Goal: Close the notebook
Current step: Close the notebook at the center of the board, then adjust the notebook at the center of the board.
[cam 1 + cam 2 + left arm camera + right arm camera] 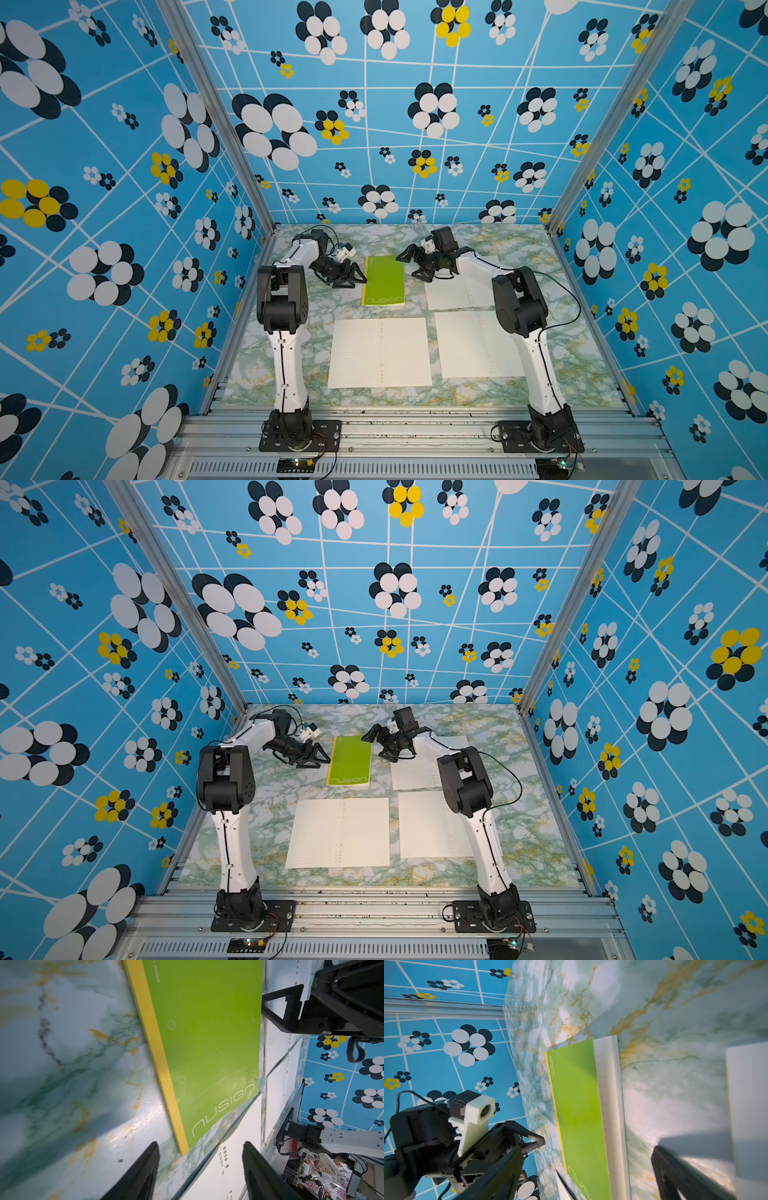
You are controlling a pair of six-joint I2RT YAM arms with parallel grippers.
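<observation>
Finding: the green notebook (pixel 384 280) lies toward 12 o'clock on the table (pixel 316 307), cover down over its pages. My left gripper (pixel 359 282), at its 9 o'clock, stands partly parted and empty. My right gripper (pixel 407 267), at its 2 o'clock, gapes wide and holds nothing. Judgement: the closing looks done, with at most a flattening press left. Other lined spreads (pixel 380 353) at 5 o'clock lie open.
</observation>
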